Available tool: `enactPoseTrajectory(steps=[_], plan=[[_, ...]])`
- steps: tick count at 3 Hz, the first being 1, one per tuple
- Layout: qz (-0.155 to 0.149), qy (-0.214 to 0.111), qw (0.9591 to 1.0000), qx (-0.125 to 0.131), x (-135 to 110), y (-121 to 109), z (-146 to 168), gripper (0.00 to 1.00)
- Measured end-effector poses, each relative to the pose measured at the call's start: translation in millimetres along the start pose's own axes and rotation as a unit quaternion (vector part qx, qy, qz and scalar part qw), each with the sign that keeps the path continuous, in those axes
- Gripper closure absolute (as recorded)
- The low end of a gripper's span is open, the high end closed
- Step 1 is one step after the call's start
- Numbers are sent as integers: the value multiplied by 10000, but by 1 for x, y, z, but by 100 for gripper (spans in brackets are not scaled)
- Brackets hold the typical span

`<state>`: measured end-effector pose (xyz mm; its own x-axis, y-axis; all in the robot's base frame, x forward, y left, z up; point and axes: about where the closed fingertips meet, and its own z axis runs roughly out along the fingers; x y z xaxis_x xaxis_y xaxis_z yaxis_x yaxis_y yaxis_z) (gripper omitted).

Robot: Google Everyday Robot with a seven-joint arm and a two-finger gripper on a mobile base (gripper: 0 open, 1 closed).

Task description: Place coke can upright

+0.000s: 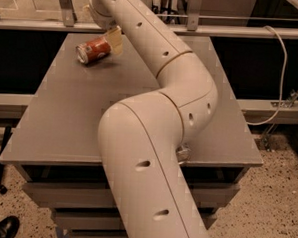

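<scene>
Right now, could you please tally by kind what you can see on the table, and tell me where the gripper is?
Coke can, red, lying on its side: 1
Gripper, close beside the can at the far end of the table: 1
Silver can, partly hidden by the arm: 1
Total: 3
The arm hides part of the table top, so anything behind it goes uncounted.
</scene>
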<state>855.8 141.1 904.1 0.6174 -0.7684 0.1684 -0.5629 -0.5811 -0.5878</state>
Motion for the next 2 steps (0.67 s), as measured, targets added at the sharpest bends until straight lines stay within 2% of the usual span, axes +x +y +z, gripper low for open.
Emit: enactPoseTrajectory(steps=[2], plan=[[-51, -143, 9993, -335, -9, 10, 17, 0]])
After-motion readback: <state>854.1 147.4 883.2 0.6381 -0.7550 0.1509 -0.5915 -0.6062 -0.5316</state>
